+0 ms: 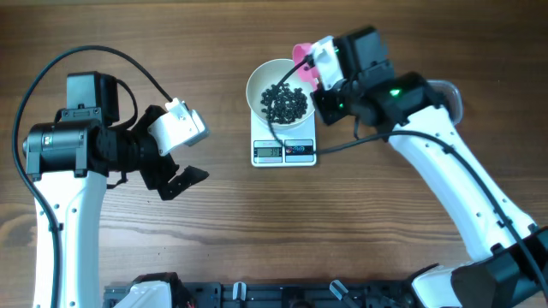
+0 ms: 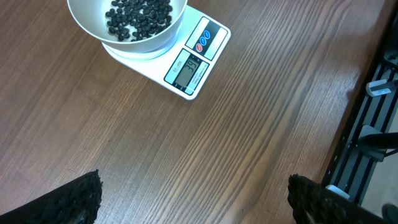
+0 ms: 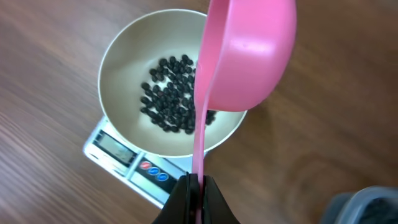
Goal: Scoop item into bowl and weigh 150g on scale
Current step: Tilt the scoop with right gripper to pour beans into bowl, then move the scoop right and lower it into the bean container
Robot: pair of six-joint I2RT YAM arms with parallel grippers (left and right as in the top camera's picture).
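Some beads [image 1: 284, 104] lie in the bowl [image 1: 255, 81] on the scale [image 1: 283, 151]. The right gripper [image 3: 196, 193] pinches the pink scoop [image 3: 249, 56] above, the left gripper [image 1: 181, 182] gapes empty, and the target weight looks unconfirmed.

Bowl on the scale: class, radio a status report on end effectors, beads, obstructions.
Left end effector open, empty. Right end effector shut on pink scoop, tipped over bowl. Beads in bowl on scale. Nothing blocking.

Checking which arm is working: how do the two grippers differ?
The left gripper is wide open and empty; the right gripper is shut on the pink scoop. The left gripper hangs over the table, apart from the scale; the right gripper holds it over the bowl.
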